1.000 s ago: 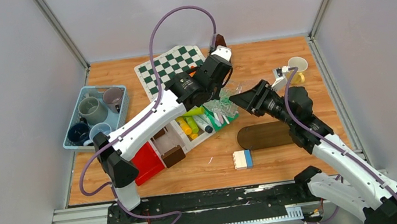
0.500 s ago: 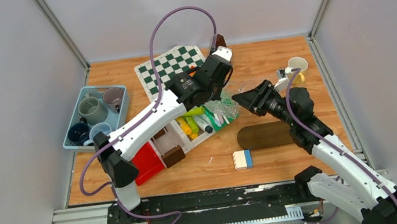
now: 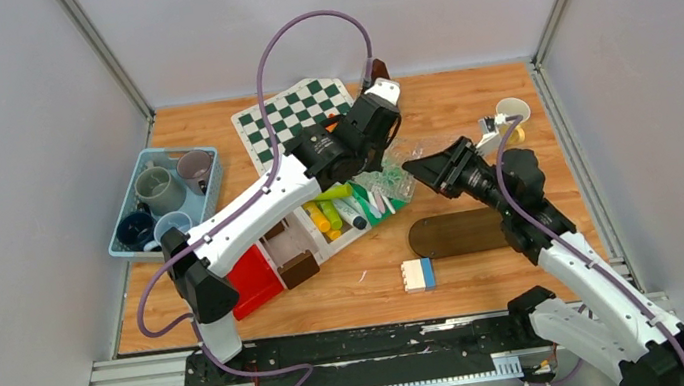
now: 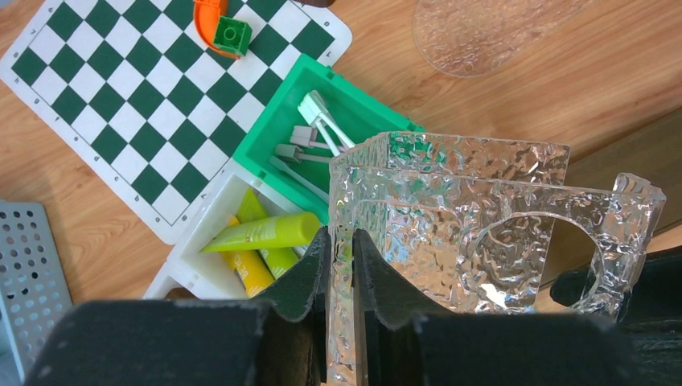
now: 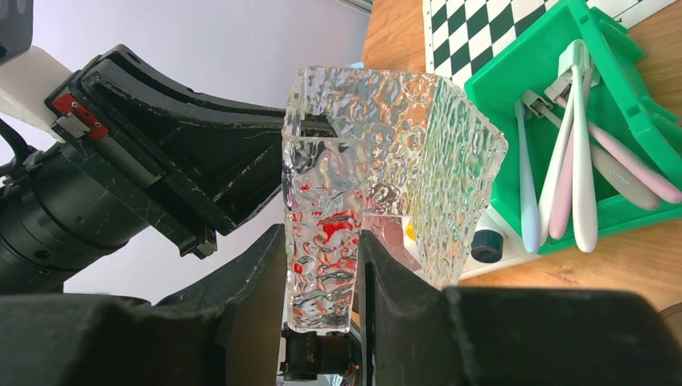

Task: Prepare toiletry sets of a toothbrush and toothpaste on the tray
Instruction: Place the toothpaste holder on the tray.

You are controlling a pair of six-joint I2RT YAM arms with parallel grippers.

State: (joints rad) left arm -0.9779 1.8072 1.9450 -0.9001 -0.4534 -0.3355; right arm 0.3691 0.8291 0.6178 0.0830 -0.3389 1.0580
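A clear textured holder (image 3: 399,165) hangs in the air between both grippers, above the bins. My left gripper (image 4: 339,238) is shut on one wall of the holder (image 4: 450,217). My right gripper (image 5: 322,241) is shut on another wall of it (image 5: 362,145). Whitish toothbrushes (image 5: 563,161) lie in a green bin (image 4: 362,121). Yellow and green tubes (image 4: 257,233) lie in a white bin (image 3: 313,232). A pale yellow mug (image 3: 512,111) stands at the far right. Grey-green (image 3: 159,188), grey (image 3: 195,163), dark blue (image 3: 134,228) and light blue (image 3: 171,224) mugs sit in a basket. A dark oval tray (image 3: 455,234) lies under my right arm.
The blue-grey basket (image 3: 123,206) is at the left edge. A checkerboard (image 3: 291,109) lies at the back with orange and green pieces (image 4: 221,28). A red box (image 3: 254,278), brown blocks (image 3: 298,268), a white-blue block (image 3: 419,274) and a clear oval lid (image 4: 482,32) are nearby.
My right gripper has shifted slightly right, and the clear holder has moved a little with it. The left arm has barely moved.
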